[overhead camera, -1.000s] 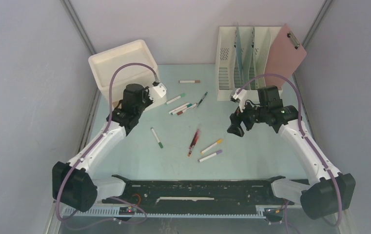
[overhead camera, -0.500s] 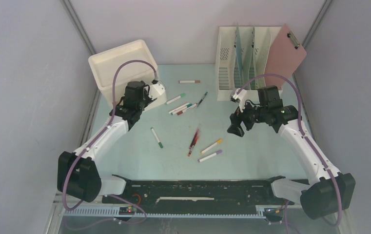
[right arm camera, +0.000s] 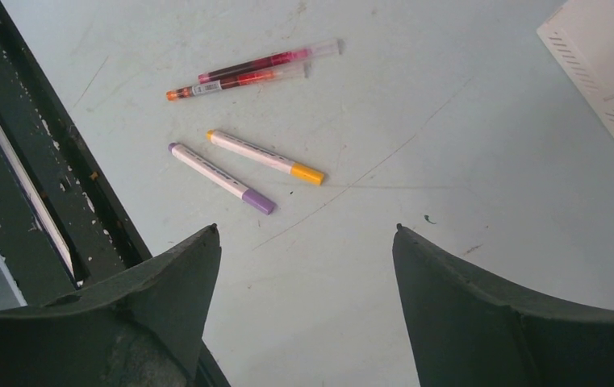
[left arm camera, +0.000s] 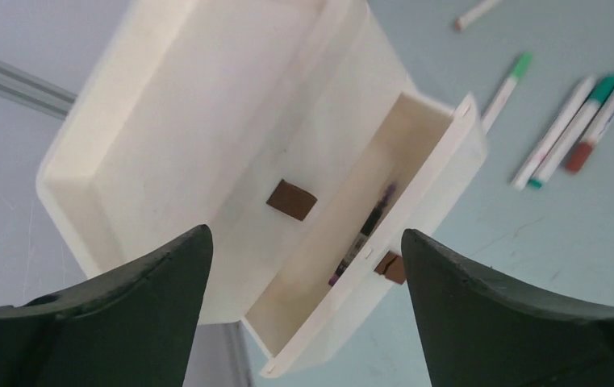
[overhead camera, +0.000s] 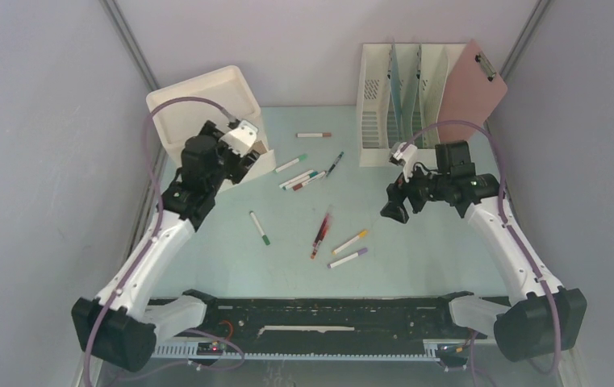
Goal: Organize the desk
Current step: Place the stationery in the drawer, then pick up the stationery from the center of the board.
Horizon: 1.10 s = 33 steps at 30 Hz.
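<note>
Top external: markers [overhead camera: 303, 179] strew mint desk [overhead camera: 424, 258]

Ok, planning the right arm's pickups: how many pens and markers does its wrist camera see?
4: a red pen, an orange-tipped pen alongside it, then a yellow-capped marker and a purple-capped marker nearer the black rail. None look hidden.

Desk [overhead camera: 287, 270]: flat rectangular top, pale mint-green, smooth, lying level. Faint scuffs and scratches on surface. Black slotted rail [overhead camera: 327, 310] runs along its near edge.
</note>
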Available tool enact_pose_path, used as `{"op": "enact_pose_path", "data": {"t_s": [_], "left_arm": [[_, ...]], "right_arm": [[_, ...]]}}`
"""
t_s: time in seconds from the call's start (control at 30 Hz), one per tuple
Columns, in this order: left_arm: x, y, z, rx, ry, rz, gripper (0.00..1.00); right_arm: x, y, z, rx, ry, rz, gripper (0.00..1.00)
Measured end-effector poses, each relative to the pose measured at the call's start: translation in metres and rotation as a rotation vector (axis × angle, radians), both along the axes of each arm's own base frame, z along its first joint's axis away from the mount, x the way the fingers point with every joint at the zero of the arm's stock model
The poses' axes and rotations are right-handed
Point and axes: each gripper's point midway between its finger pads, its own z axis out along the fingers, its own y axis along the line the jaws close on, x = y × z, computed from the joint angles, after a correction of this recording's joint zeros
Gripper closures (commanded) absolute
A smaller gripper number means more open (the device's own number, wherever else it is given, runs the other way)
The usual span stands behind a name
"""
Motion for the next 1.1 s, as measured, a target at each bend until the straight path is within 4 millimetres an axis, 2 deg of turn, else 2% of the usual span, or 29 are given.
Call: {"op": "enact_pose_path", "data": {"t_s": [0.17,0.27,0.37,0.53,0.8,0.97,1.1], "left_arm": [[-0.024,-0.012,0.049,-0.229,-0.118,-0.023,0.0],[-0.035,-0.02,0.055,-0.352,-0.131,-0.04,0.0],[-0.044,-0.032,0.043,-0.484,-0.079,-0.053,0.0],[-0.057,-0.055,0.007,-0.672,0.086,-0.067,0.0],[-0.082,-0.086,-0.017,-0.925,0.249,-0.107,0.0],[-0.088,-0.101,-0.036,-1.023,0.361,-0.099,0.0],[-0.092,-0.115,-0.062,-1.01,0.456,-0.066,0.01]], "right_arm": [[0.003,-0.007,0.002,0.019,0.004,-0.022,0.1],[0.004,-0.009,0.003,0.028,0.005,-0.028,0.1],[0.005,-0.01,0.003,0.039,0.007,-0.027,0.08],[0.01,-0.02,0.001,0.057,0.023,-0.054,0.06],[0.014,-0.035,0.005,0.096,0.028,-0.102,0.06],[0.017,-0.042,0.006,0.112,0.027,-0.121,0.06],[0.018,-0.044,0.006,0.112,0.025,-0.128,0.06]]}}
